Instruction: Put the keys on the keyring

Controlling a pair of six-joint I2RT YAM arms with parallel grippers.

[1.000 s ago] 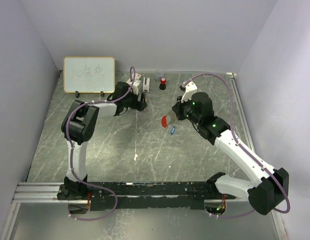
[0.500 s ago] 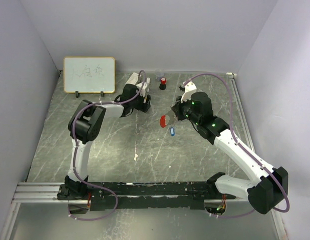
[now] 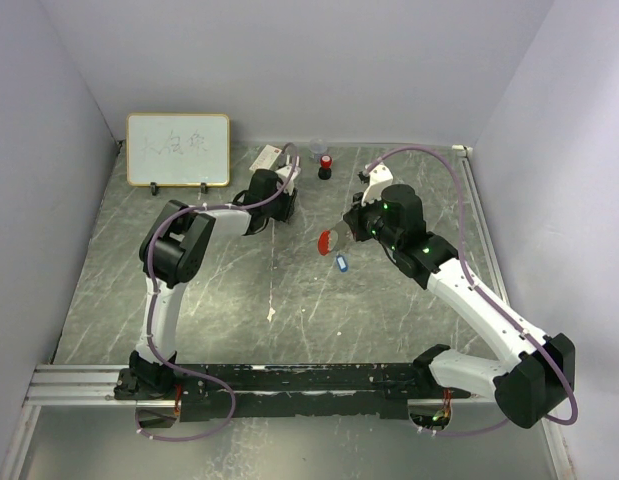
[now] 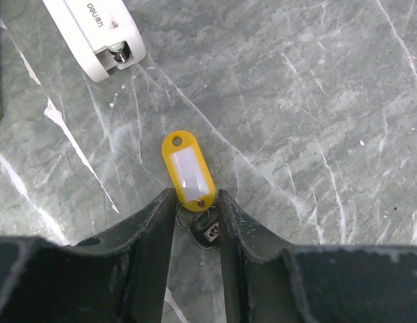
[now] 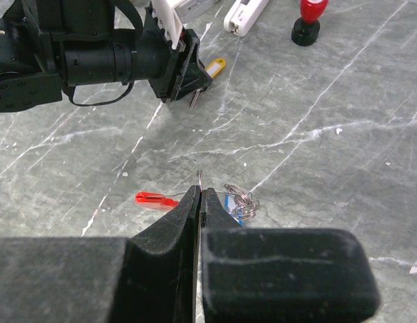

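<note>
— Desk (image 3: 189,290) first: grey-green marbled stone, with both arms reaching over it from the near edge. What stands at the back?

— A whiteboard (image 3: 178,149) propped in the far left corner. A white box (image 4: 93,27) lies by the middle of the far edge, and a small red-and-black cylinder (image 3: 325,166) stands upright near it.

— The left arm (image 3: 169,250)?

— Stretched toward the far edge, with the left pincer (image 4: 195,193) low near the white box. Its jaws stand a narrow gap apart. Between them are the near end of the yellow-headed key (image 4: 188,168), its little wire ring and a dark bit. They seem to touch the yellow head on both sides, but I cannot tell whether they truly grip it.

— And the right arm (image 3: 469,300)?

— Bent in from the right edge, with the right pincer (image 5: 199,190) near the middle of the desk, somewhat toward the far edge. Its fingers are pressed together on a thin silvery strand of the keyring (image 3: 327,243), whose end pokes up between the tips.

— The red tag (image 5: 156,199)?

— Beside those fingers, on the side toward the left arm. The blue-headed key (image 3: 340,263) is just on the other side, with a tangle of silvery loops. I cannot tell whether it is threaded on, or whether either rests on the stone.

— So the two keys?

— Well apart, one at each pincer.
</note>
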